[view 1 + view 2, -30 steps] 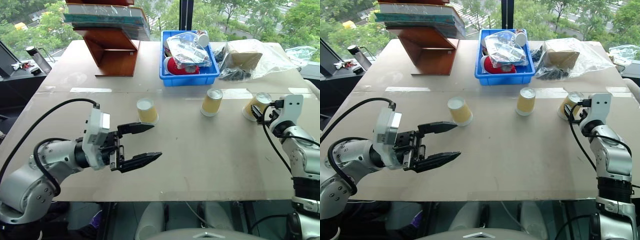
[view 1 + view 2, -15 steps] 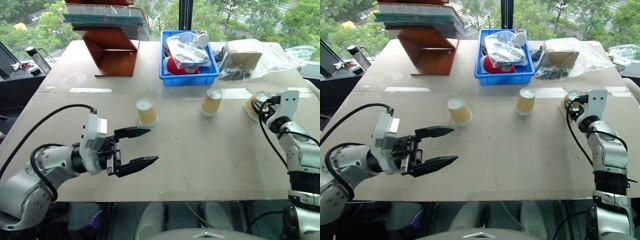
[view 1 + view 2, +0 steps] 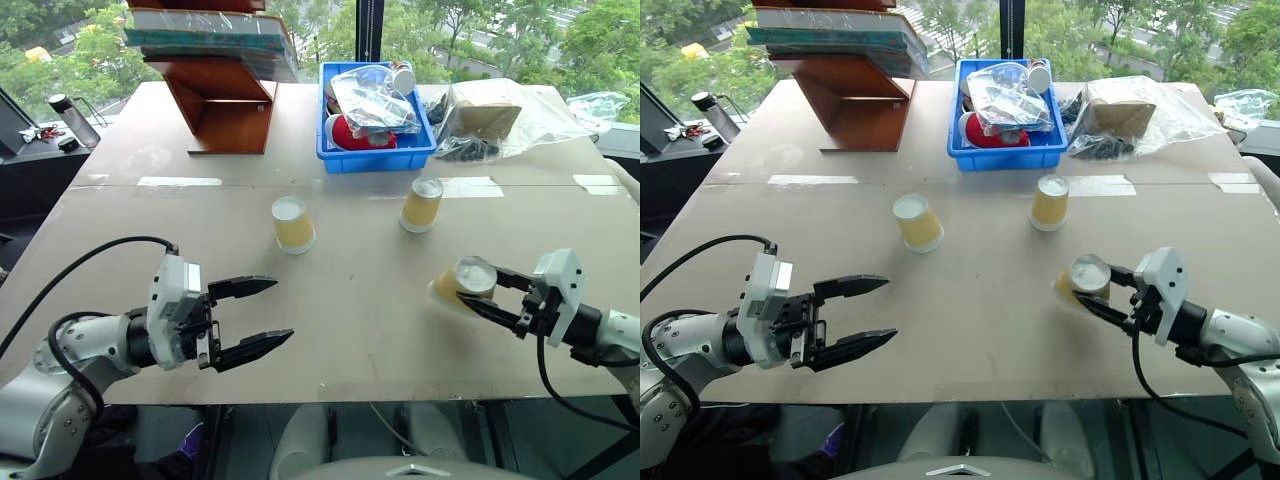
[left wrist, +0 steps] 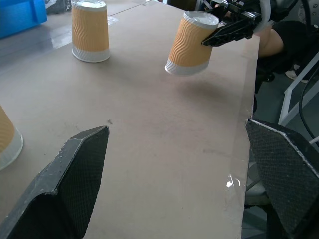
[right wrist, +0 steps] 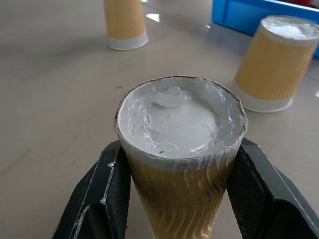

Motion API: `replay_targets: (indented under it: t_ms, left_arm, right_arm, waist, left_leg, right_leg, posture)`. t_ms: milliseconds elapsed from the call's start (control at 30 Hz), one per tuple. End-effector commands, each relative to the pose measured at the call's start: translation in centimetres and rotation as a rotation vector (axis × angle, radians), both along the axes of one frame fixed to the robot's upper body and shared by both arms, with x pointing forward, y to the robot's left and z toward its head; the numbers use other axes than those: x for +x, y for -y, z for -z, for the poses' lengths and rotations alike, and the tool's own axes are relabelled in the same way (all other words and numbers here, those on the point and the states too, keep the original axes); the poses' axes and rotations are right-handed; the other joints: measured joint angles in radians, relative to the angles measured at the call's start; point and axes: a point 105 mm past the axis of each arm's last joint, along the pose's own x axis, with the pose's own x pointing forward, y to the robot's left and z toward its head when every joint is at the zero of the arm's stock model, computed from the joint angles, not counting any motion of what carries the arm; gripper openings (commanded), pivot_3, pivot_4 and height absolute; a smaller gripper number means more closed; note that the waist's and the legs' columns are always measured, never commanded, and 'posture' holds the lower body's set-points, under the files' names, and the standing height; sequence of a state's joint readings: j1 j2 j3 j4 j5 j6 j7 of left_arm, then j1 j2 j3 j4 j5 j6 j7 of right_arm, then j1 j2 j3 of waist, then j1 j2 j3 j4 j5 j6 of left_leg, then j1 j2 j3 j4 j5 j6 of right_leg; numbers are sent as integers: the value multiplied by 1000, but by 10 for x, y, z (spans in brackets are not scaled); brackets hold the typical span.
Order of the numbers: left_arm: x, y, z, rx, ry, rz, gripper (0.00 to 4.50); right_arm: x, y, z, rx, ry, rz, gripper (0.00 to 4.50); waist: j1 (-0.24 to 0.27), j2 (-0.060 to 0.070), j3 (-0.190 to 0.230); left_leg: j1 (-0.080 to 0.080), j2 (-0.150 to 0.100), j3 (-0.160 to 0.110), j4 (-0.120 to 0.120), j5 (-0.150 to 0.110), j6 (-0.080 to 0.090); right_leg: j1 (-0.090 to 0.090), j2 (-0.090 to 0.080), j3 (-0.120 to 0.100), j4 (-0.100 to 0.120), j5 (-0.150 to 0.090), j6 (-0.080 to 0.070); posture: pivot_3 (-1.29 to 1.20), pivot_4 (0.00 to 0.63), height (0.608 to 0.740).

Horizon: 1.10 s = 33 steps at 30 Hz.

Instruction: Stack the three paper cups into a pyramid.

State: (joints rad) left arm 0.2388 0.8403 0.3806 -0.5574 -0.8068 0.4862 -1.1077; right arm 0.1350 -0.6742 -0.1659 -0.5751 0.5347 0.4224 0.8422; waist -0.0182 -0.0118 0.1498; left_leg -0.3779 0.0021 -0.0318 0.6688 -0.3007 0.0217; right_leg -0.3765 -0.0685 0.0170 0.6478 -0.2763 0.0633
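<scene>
The right gripper (image 3: 480, 296) is clamping one paper cup (image 3: 458, 285) between its jaws, tilted just above the table (image 3: 360, 330). The left gripper (image 3: 255, 318) is gaping wide, holding nothing; two cups (image 3: 292, 223) (image 3: 422, 204) are standing upside down beyond it, before windows.

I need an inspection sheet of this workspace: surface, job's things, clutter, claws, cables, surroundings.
Surface: beige table, taped seam across.
Job's things: three tan paper cups, upside down; two stand apart, the third tilted, lifted off the table.
Clutter: blue plastic bin with bagged items, wooden book stand, crumpled clear bag.
Claws: left claw open, empty; right claw shut on the third cup.
Cables: black cables on both arms.
Surroundings: window, trees outside.
</scene>
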Motion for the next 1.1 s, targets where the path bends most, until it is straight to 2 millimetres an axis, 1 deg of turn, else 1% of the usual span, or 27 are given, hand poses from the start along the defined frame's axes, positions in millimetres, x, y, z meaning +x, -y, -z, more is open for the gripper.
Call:
replay_targets:
  t_ms: [33,133,167,233,333,600,667,700,767,800,867,1000,1033,1100]
  left_arm:
    - [-1,0,-3,12,20,15,4500]
    - [0,-2,-3,21,18,13,4500]
    - [0,-2,-3,22,19,12,4500]
    - [-1,-2,-4,24,21,12,4500]
    - [-2,-1,-4,27,23,12,4500]
    - [-2,1,-5,27,25,6,4500]
    - [-2,1,-5,27,25,5,4500]
    - [-2,1,-5,27,25,5,4500]
    - [-2,1,-5,25,25,5,4500]
    - [-2,2,-5,24,25,5,4500]
    - [-2,2,-5,24,25,4,4500]
    - [-1,2,-5,21,26,-2,4500]
    - [-1,2,-5,19,26,-5,4500]
    - [3,1,-3,16,29,-30,4500]
  right_arm:
    - [7,-23,-3,-14,90,-46,1999]
    - [16,-27,0,-4,82,-31,1999]
    - [17,-28,2,-7,73,-33,1999]
    - [20,-25,9,-47,84,-30,1999]
    - [19,-23,16,-58,69,-31,1999]
    - [17,-24,25,-56,61,-38,1999]
    - [16,-25,27,-49,42,-46,2959]
    - [16,-25,27,-46,37,-51,3304]
    - [16,-25,23,-45,46,-53,4245]
    - [16,-24,21,-52,54,-54,4385]
    - [13,-21,15,-57,60,-64,4385]
    - [5,-16,-6,-24,73,-93,4385]
    - [4,-14,-9,-24,81,-98,4385]
    - [1,-9,-22,-19,135,-106,4385]
  waist:
    - [1,0,0]
    - [8,0,0]
    - [9,0,1]
    - [10,0,1]
    - [8,0,1]
    - [5,0,1]
    - [5,0,1]
    - [5,0,1]
    - [5,0,1]
    - [6,0,1]
    - [6,0,1]
    - [7,0,1]
    - [7,0,1]
    - [7,0,1]
  left_leg:
    - [0,0,0,0,0,0]
    - [-1,0,0,0,0,-1]
    - [-2,-1,-1,0,2,-4]
    - [-3,-1,-1,0,3,-5]
    - [-3,-1,-1,0,3,-5]
    - [-2,0,-1,0,2,-4]
    - [-2,0,-1,0,2,-4]
    - [-2,0,-1,0,2,-5]
    - [-2,0,-1,0,2,-4]
    - [-2,0,-1,0,2,-4]
    - [-2,0,-1,0,2,-4]
    - [-2,0,-1,0,2,-4]
    - [-2,0,-1,0,0,-1]
    - [-2,0,-1,0,0,-1]
  right_leg:
    - [-1,0,0,0,0,0]
    - [-2,0,0,0,0,0]
    - [-2,-1,-1,-1,0,0]
    - [-2,-1,-1,-2,0,0]
    - [-1,-1,-2,-2,0,0]
    - [-1,-1,-1,-1,0,0]
    - [-1,-1,-1,-1,0,0]
    - [-1,-1,-1,-1,0,0]
    - [-1,-1,-1,-2,0,0]
    - [-1,-1,-1,-2,0,0]
    - [-1,-1,-1,-1,0,0]
    - [-1,-1,-1,-2,0,0]
    - [-1,-1,-1,-1,0,0]
    - [-1,-1,-1,-2,0,0]
  posture:
    - [0,150,740]
    - [0,150,740]
    - [0,150,740]
    - [0,150,740]
    - [0,150,740]
    - [0,150,740]
    - [0,150,740]
    - [0,150,740]
    - [0,150,740]
    - [0,150,740]
    - [0,150,740]
    - [0,150,740]
    - [0,150,740]
    - [0,150,740]
